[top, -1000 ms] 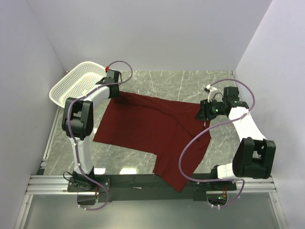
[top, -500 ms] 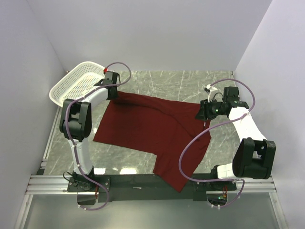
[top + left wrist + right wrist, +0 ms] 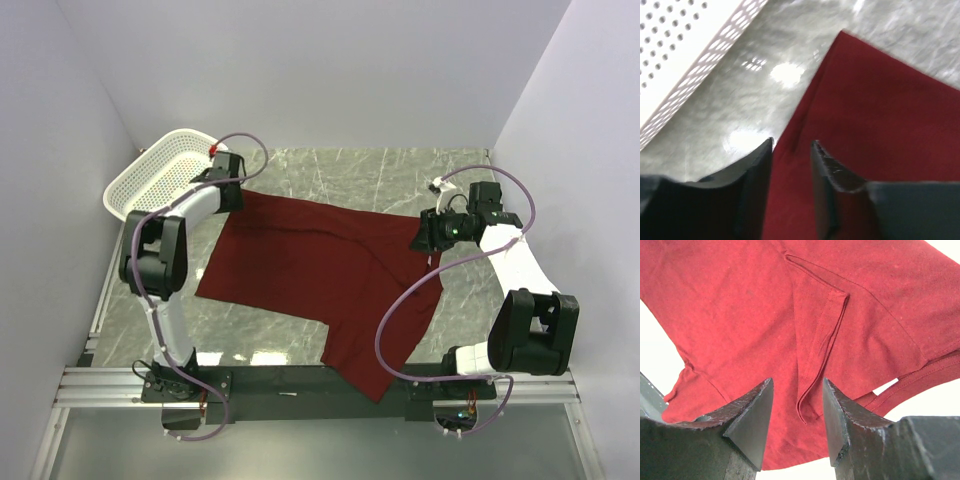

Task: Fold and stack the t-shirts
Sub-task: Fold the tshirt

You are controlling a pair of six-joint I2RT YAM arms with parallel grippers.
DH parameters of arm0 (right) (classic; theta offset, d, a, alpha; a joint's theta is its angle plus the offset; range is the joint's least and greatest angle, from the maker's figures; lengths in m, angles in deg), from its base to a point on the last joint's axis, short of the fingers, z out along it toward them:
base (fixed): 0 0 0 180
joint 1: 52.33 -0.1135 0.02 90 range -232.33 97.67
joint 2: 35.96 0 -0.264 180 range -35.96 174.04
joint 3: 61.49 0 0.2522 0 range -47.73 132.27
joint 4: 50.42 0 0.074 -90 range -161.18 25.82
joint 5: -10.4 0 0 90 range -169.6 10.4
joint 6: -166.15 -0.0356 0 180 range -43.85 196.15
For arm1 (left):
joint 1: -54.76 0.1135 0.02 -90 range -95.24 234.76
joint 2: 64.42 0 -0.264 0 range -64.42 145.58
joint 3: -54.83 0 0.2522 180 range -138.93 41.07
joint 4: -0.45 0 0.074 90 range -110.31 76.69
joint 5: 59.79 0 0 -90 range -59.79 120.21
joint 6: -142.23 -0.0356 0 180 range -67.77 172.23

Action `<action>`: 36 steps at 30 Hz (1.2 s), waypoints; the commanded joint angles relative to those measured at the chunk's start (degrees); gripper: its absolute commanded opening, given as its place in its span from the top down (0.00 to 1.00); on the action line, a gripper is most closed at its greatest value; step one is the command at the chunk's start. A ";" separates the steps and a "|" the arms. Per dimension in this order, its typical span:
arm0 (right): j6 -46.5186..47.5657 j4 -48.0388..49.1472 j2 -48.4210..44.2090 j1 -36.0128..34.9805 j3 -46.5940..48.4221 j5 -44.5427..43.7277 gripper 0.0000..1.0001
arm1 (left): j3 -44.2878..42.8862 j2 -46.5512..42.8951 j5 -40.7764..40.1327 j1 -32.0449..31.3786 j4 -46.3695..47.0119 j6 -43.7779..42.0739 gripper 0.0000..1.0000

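The maroon t-shirt (image 3: 310, 265) lies spread flat on the marble table, one part hanging over the near edge. My left gripper (image 3: 232, 196) sits low at the shirt's far left corner, beside the basket. In the left wrist view its jaws (image 3: 792, 145) stand apart, and the shirt's edge (image 3: 875, 110) runs between them, unpinched. My right gripper (image 3: 424, 236) hovers over the shirt's right side. In the right wrist view its jaws (image 3: 797, 382) are open above a folded sleeve hem (image 3: 820, 340), not touching it.
A white perforated basket (image 3: 160, 178) stands at the far left corner of the table, its wall (image 3: 685, 60) close beside the left gripper. Bare marble (image 3: 400, 175) lies behind the shirt. Walls close in the table on both sides and at the back.
The left arm drew the shirt's far left corner a little toward the basket, then its jaws opened and let go of the cloth. The right arm has stayed still.
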 commanded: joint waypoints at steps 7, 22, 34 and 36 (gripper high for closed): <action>0.68 0.94 -1.24 -0.13 0.71 0.14 0.49 | 5.90 -16.32 8.37 1.07 5.70 1.28 0.49; 3.84 -8.90 14.57 -4.70 10.99 -4.07 0.49 | 28.75 -45.76 12.35 2.13 16.52 -1.00 0.17; -1.69 -8.03 28.02 -9.71 20.13 -11.10 0.49 | 33.76 -53.07 11.21 2.13 12.47 -3.91 0.18; -2.04 -8.03 29.95 -9.97 21.71 -12.24 0.50 | 33.59 -52.90 11.30 2.13 12.29 -4.17 0.18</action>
